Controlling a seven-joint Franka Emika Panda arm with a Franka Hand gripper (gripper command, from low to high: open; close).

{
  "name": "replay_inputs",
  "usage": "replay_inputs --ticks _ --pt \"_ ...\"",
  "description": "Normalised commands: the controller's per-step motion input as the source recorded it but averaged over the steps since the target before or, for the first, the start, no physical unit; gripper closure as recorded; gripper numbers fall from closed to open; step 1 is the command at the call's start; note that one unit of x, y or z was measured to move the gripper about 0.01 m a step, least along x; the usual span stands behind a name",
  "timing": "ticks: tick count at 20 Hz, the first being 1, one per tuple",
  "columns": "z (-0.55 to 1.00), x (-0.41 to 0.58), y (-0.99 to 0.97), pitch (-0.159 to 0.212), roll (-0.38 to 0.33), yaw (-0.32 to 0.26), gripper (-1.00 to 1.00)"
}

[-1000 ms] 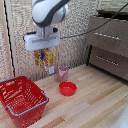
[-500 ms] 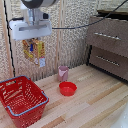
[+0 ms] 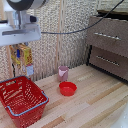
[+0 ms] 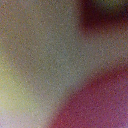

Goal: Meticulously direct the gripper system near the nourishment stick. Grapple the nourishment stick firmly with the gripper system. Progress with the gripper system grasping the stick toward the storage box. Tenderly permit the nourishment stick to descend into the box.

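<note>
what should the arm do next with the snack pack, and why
Probably carry it a bit further toward the exterior view's left and then lower it. The gripper hangs high with the yellow snack pack dangling from its fingers, about over the far rim of the red basket, not clearly over its open middle. The wrist view is too blurred to help.

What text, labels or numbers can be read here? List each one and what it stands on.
None can be read.
Snack package, held under the gripper above the red basket: red and white print on yellow, too blurred to read.
Pink cup, red bowl, wooden cabinet: no markings visible.
Wrist view: wholly blurred.
</note>
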Motion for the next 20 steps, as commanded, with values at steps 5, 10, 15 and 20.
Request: replay_inputs --ticks 5,10,15,20 --pt "-0.41 -0.123 0.15 -0.005 -0.067 0.054 1.00" --pt "-0.45 0.058 -0.05 0.000 -0.033 0.091 -1.00" --pt "-0.20 0.080 0.00 0.000 0.000 0.059 -1.00" --pt "0.22 0.180 -0.01 0.012 -0.002 0.000 -1.00"
